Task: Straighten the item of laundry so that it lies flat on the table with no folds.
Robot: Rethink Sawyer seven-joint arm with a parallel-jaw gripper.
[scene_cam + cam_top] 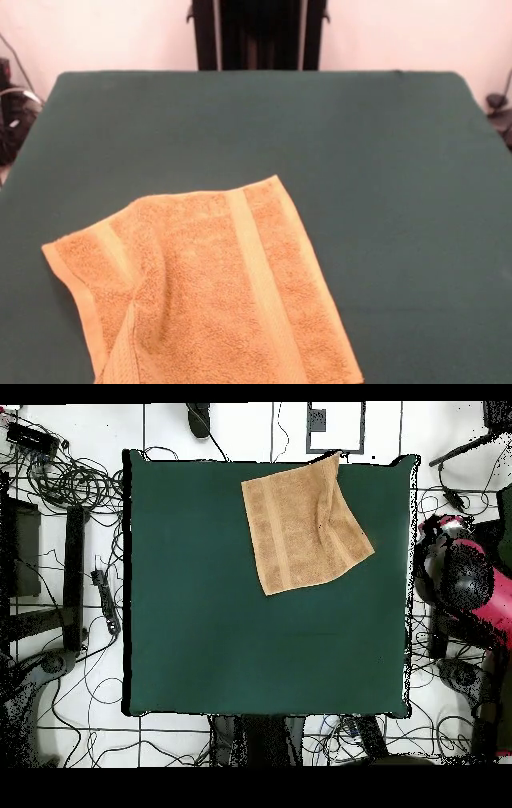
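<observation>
The orange-tan towel (pixel 212 288) lies on the dark green table (pixel 376 160) at the near left in the front view, and the picture's bottom edge cuts it off. A pale band runs down its right part. Its left part is rumpled, with a raised crease and a turned-in strip along the lower left edge. In the overhead view the towel (pixel 300 524) lies skewed at the table's (pixel 220 634) top right, one corner reaching the top edge. The red and black arm (pixel 468 574) is drawn back off the table's right side. I cannot make out the gripper on it.
The black pedestal (pixel 258 34) stands behind the table's far edge. Cables and stands (pixel 60 504) lie on the floor around the table.
</observation>
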